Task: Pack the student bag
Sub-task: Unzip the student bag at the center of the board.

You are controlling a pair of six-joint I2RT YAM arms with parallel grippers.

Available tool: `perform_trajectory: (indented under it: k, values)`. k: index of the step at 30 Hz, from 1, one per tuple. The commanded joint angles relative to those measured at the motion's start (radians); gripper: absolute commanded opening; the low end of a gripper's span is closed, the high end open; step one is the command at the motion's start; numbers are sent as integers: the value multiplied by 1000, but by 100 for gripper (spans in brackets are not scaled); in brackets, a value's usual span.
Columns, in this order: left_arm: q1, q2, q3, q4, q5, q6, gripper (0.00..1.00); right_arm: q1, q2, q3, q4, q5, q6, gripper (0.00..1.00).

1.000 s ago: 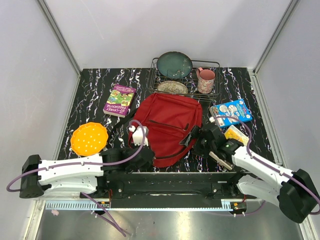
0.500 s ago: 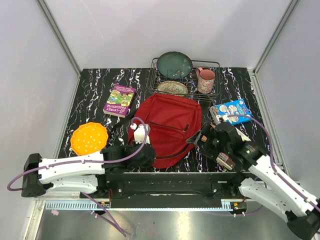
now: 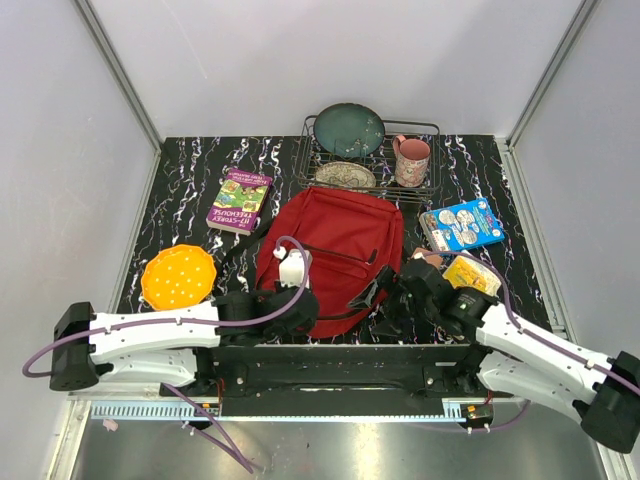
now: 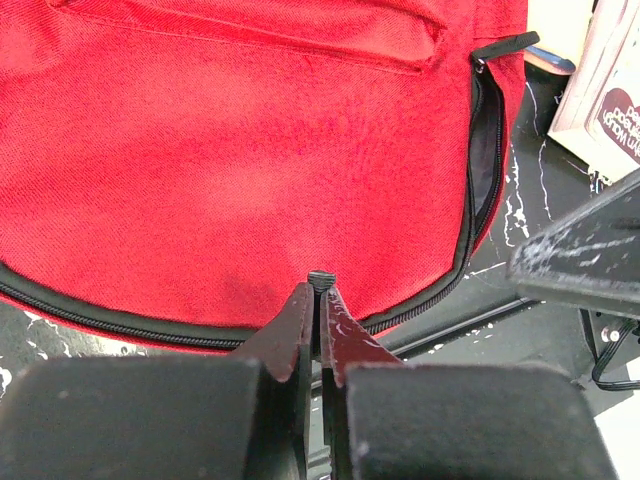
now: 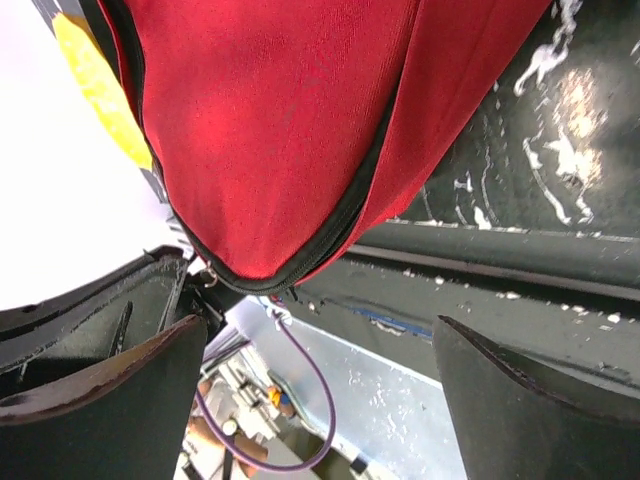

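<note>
The student bag (image 3: 335,250) is a red backpack with black zippers, lying flat in the middle of the table. My left gripper (image 3: 303,303) is at its near edge. In the left wrist view the jaws (image 4: 321,282) are shut, with a small dark zipper pull (image 4: 321,276) pinched at their tips. Red fabric (image 4: 250,150) and the zipper line lie just beyond them. My right gripper (image 3: 372,300) is at the bag's near right corner. It stands wide open (image 5: 320,370), with the bag's zippered edge (image 5: 280,120) above the gap and nothing between its fingers (image 5: 110,370).
A green and purple book (image 3: 240,200) and an orange disc (image 3: 178,277) lie to the left. A wire rack (image 3: 430,128) at the back holds a teal plate (image 3: 348,128), with a pink mug (image 3: 411,160) beside it. A blue box (image 3: 461,225) and a yellow packet (image 3: 470,272) lie to the right.
My right gripper swung left to the bag's near right corner and opened fully. My left gripper stayed shut and edged right along the bag's near edge.
</note>
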Motion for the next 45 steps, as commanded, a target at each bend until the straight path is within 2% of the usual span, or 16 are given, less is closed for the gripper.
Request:
perform_trajectory:
  k: [1, 3, 6, 7, 13, 14, 19, 21, 29, 37, 38, 39, 41, 42, 44, 45]
  values:
    - [-4, 15, 51, 76, 9, 24, 0, 75, 32, 26, 61, 41, 146, 100]
    - [-4, 24, 58, 91, 18, 34, 0, 85, 37, -6, 92, 57, 193, 98]
    - [-4, 44, 65, 116, 45, 48, 0, 91, 52, -38, 199, 82, 238, 91]
    - [-4, 49, 68, 120, 58, 51, 0, 91, 64, -35, 230, 91, 238, 83]
    - [-6, 66, 94, 123, 88, 85, 0, 91, 117, -14, 291, 159, 239, 67]
    - [-6, 60, 96, 122, 90, 89, 0, 91, 123, -18, 307, 153, 241, 49]
    - [-6, 20, 73, 91, 69, 87, 0, 92, 80, -67, 328, 188, 238, 6]
    - [-6, 3, 53, 85, 61, 74, 0, 91, 42, -92, 292, 230, 235, 0]
    - [-6, -143, -73, -67, 4, -88, 0, 71, -175, -94, -6, 461, 111, 0]
    - [-6, -264, -146, -271, -68, -298, 0, -50, -129, -43, -68, 369, -78, 0]
    - [-4, -267, -146, -272, -71, -297, 0, -52, -118, -23, -63, 354, -124, 3]
    - [-4, -270, -142, -269, -74, -293, 0, -52, -107, -11, -43, 337, -153, 12]
    - [-6, -266, -127, -228, -74, -245, 0, -52, -63, 41, -32, 265, -223, 41]
    - [-6, -261, -117, -210, -71, -224, 0, -53, -51, 61, -37, 237, -240, 50]
    - [-6, -232, -99, -174, -68, -171, 0, -52, -32, 119, -54, 170, -261, 60]
    - [-6, -218, -81, -165, -67, -158, 0, -50, -34, 136, -83, 159, -261, 69]
